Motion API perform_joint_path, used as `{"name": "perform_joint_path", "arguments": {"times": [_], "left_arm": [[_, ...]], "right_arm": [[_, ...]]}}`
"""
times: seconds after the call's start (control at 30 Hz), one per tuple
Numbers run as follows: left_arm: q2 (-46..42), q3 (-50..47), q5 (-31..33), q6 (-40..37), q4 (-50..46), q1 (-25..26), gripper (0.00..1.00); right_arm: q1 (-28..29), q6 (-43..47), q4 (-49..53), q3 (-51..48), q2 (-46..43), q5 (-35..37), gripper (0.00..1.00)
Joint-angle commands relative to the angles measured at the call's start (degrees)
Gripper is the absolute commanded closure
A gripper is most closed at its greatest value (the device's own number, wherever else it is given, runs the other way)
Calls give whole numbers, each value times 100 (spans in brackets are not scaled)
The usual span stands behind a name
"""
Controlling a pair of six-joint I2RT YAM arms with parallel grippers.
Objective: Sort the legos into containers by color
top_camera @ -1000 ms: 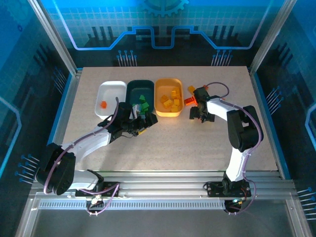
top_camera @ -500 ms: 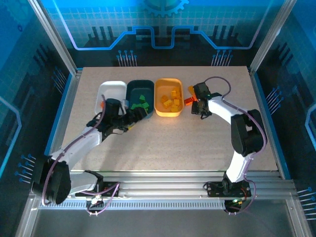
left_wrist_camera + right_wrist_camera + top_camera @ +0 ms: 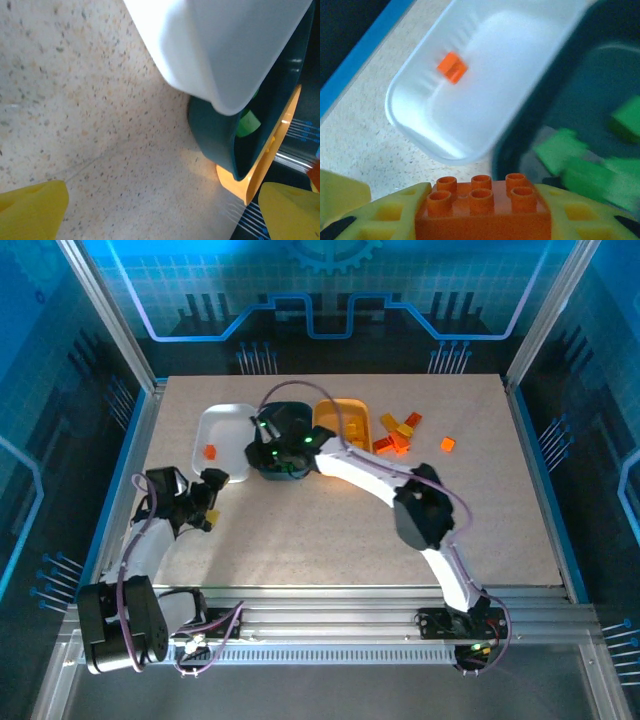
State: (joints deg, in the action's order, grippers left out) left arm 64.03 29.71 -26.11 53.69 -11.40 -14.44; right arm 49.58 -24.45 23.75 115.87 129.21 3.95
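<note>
We note the right gripper (image 3: 272,448) clamped on a red-orange studded brick (image 3: 482,207), over the near rims where the white tub (image 3: 415,125) meets the dark teal tub (image 3: 512,135). One small red-orange brick (image 3: 452,67) lies in the white tub, and green bricks (image 3: 560,147) lie in the teal one. The left gripper (image 3: 213,495) gapes empty over the bench (image 3: 330,530), near the white tub's front.

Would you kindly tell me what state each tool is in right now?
Left tool: open, holding nothing.
Right tool: closed on a red-orange lego brick.
</note>
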Motion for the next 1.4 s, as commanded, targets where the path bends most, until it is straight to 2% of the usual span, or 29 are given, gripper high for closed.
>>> {"name": "perform_joint_path", "arguments": {"times": [0.0, 0.13, 0.23, 0.33, 0.4, 0.57, 0.63, 0.8, 0.9, 0.97, 1.07, 1.2, 1.3, 1.37], "left_arm": [[-171, -60, -503, -40, 33, -77, 1], [-254, -97, -606, -92, 76, -94, 1], [-372, -88, -620, -119, 45, -94, 1], [-607, -173, -528, -15, 21, -94, 1], [-809, -244, -491, 53, 41, -94, 1], [-1015, -203, -425, 44, -169, -103, 1], [-1041, -212, -473, 127, -103, -103, 1], [-1092, -202, -619, 210, -47, -103, 1], [-1155, -238, -638, 260, -47, -103, 1], [-1212, -233, -651, 251, -80, -103, 1], [-1287, -242, -647, 231, -84, -103, 1], [-1206, -245, -653, 141, 24, 14, 1], [-1060, -206, -459, 54, 129, 441, 1], [-866, -115, -310, -17, 271, 839, 1]], "right_arm": [[11, 402, 292, 1057, 862, -177, 62], [58, 546, 548, 1989, 1483, -268, 62], [109, 658, 580, 2261, 1669, -228, 61], [110, 687, 925, 2795, 2003, -139, 58], [95, 704, 1128, 3147, 2209, -167, 53], [109, 764, 1060, 3277, 2151, -140, 55], [105, 807, 1071, 3375, 2207, -98, 46], [46, 786, 1246, 3844, 2607, -318, 38], [69, 821, 1379, 4132, 2736, -372, 26], [75, 862, 1503, 4123, 2623, -282, 27], [84, 923, 1535, 3595, 1970, 224, 32], [-210, 806, 944, 1658, 367, 790, 35], [-719, 576, 609, 118, -820, 1147, 35], [-1165, 355, 675, -671, -1315, 1444, 33]]}}
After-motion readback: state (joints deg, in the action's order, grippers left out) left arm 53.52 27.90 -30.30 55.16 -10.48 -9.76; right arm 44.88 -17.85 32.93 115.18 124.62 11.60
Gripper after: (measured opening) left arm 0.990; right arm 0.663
